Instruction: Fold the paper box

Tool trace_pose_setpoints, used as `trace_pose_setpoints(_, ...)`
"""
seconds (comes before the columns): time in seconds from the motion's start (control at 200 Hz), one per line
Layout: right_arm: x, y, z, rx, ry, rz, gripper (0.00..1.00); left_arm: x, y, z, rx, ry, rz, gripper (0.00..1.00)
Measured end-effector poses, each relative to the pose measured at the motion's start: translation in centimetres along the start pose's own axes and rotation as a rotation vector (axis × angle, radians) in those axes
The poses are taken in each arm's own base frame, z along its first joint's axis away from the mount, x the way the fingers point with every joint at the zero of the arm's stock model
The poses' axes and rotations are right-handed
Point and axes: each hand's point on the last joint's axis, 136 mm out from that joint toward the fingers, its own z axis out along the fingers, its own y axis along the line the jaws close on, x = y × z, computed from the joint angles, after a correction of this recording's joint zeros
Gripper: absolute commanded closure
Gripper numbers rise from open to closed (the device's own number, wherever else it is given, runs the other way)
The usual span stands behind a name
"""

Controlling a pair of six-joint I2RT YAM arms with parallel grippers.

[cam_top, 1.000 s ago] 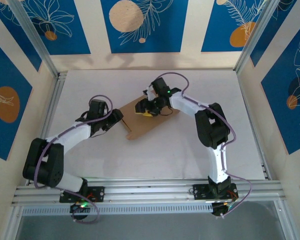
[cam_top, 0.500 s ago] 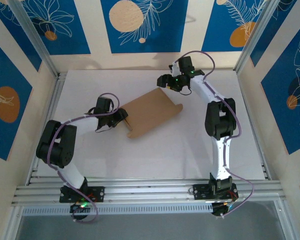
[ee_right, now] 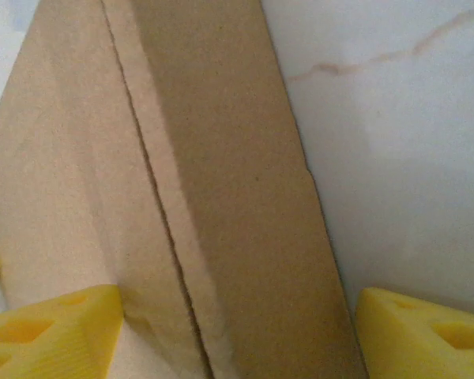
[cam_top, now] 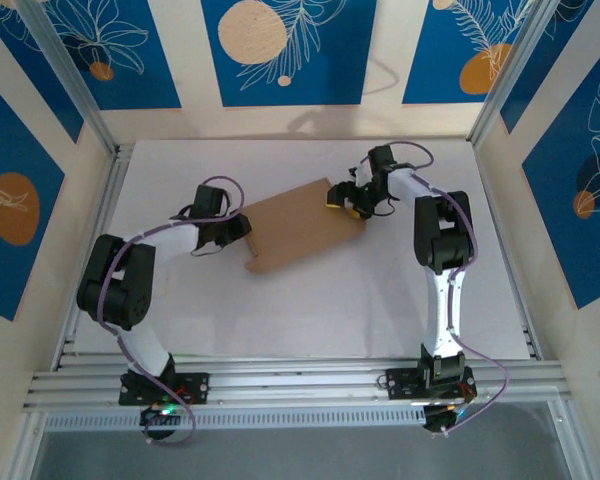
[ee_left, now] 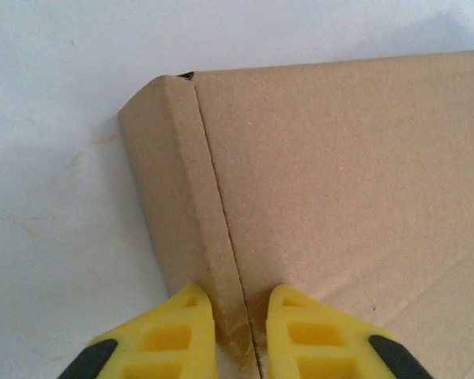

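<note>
At the left end of the plain brown corrugated-cardboard paper box (cam_top: 298, 226), lying on the white table (cam_top: 380, 300), the left gripper (ee_left: 241, 335) has just pinched the side flap (ee_left: 182, 197). The right gripper (ee_right: 237, 332), spread, has returned astride the opposite flap (ee_right: 221, 158), ready to fold.

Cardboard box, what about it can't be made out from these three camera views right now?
Top view: the right end of the box is under the right gripper, and its left edge is under the left gripper.
Left wrist view: the fold's lower end is hidden between the fingers; the frame cuts the box off right and below.
Right wrist view: too close; the frame crops the box, so which flap this is cannot be told.
</note>
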Motion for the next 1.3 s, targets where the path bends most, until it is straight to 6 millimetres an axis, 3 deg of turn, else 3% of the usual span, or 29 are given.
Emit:
trace_pose_setpoints(0.18,0.8,0.1,-0.4,-0.070,0.014,0.018,0.16,-0.6,0.4,0.1,0.025,0.014,0.060,1.00)
trace_pose_setpoints(0.45,1.7,1.0,-0.8,-0.171,0.055,0.067,0.11,-1.7,0.6,0.8,0.147,0.060,0.049,1.00)
trace_pose_setpoints(0.78,2.7,2.4,-0.1,-0.250,0.088,0.094,0.10,-2.5,1.2,0.8,0.146,0.043,0.058,1.00)
trace_pose_setpoints(0.96,4.4,3.3,-0.5,-0.339,0.081,0.145,0.11,-3.2,1.8,0.7,0.142,0.025,0.070,1.00)
trace_pose_setpoints(1.136,5.8,3.1,-1.1,-0.260,0.092,0.201,0.11,-3.2,1.7,0.6,0.142,0.024,0.092,1.00)
trace_pose_setpoints(1.301,5.3,3.2,-2.9,-0.177,0.030,0.186,0.10,-3.2,1.6,0.8,0.143,0.030,0.099,1.00)
